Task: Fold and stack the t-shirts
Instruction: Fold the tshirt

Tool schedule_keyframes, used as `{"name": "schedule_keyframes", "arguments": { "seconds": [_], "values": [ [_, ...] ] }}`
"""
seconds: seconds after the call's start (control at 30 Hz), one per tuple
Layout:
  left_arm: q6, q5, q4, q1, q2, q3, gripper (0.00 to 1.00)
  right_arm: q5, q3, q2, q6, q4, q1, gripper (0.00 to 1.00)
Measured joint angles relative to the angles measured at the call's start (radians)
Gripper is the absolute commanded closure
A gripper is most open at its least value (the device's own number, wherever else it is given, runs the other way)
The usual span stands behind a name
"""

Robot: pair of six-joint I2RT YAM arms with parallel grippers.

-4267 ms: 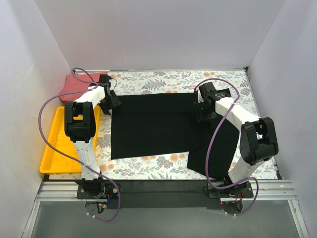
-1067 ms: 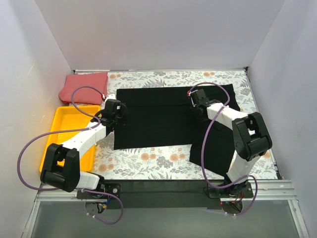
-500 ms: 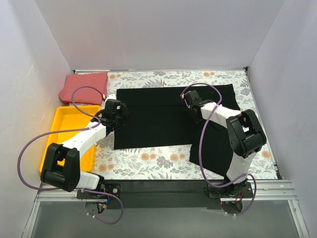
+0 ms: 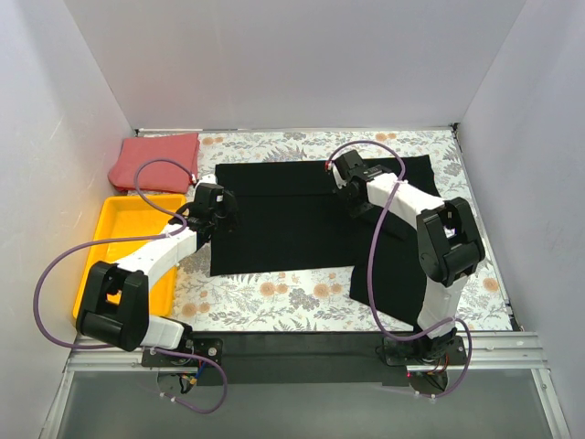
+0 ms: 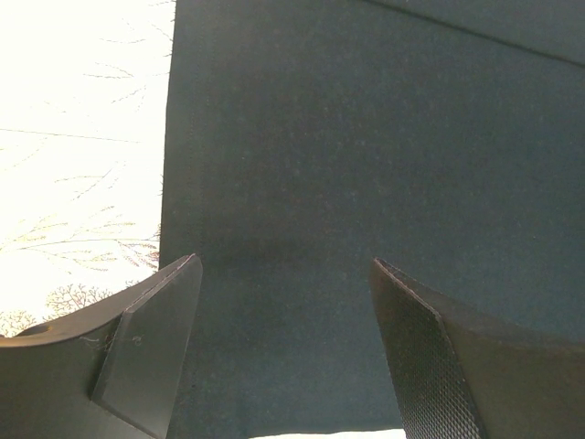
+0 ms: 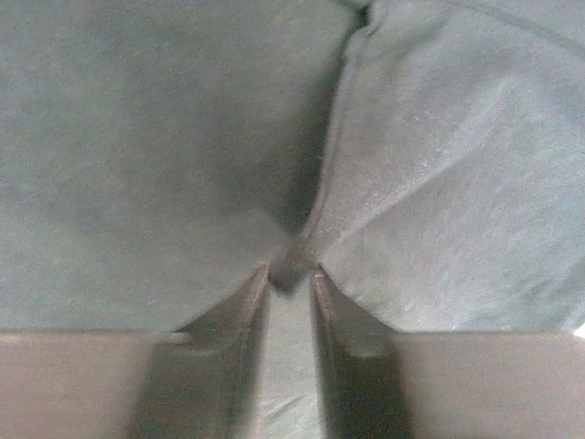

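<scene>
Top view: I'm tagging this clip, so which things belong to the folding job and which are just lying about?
Job: black t-shirt, pinched by the right tool; coral-red t-shirt.
Lying about: yellow tray; floral cloth.

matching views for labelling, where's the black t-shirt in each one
Top external: black t-shirt spread mid-table.
Left wrist: black t-shirt fills most, under open left claw.
Right wrist: black t-shirt fills it, right claw pinching a fold.
Landmark: floral cloth at its left edge, top and left wrist.
</scene>
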Motion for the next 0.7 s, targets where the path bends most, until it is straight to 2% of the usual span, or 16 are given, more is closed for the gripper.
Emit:
{"name": "schedule_keyframes", "arguments": {
  "seconds": [0.1, 0.27, 0.37, 0.47, 0.57, 0.67, 0.7],
  "values": [
    [0.002, 0.005, 0.0, 0.0, 0.003, 0.0, 0.27, -0.039, 0.01, 0.003, 0.015, -0.039, 0.0, 0.5],
    [0.004, 0.014, -0.001, 0.0, 0.015, 0.001, 0.27, -0.06, 0.008, -0.023, 0.053, -0.074, -0.01, 0.48],
    [0.005, 0.017, 0.0, 0.0, 0.015, 0.002, 0.27, -0.072, -0.036, -0.106, 0.113, -0.069, -0.059, 0.48],
    [0.005, 0.02, -0.001, 0.0, 0.015, 0.002, 0.27, -0.123, -0.135, -0.231, 0.201, -0.024, -0.196, 0.49],
    [0.005, 0.022, 0.0, 0.0, 0.015, 0.003, 0.27, -0.189, -0.265, -0.348, 0.302, 0.04, -0.404, 0.5],
    [0.005, 0.023, -0.001, 0.0, 0.015, 0.005, 0.27, -0.28, -0.382, -0.409, 0.375, 0.098, -0.55, 0.53],
    [0.005, 0.024, 0.0, 0.0, 0.015, 0.005, 0.27, -0.321, -0.417, -0.414, 0.393, 0.12, -0.587, 0.58]
  ]
}}
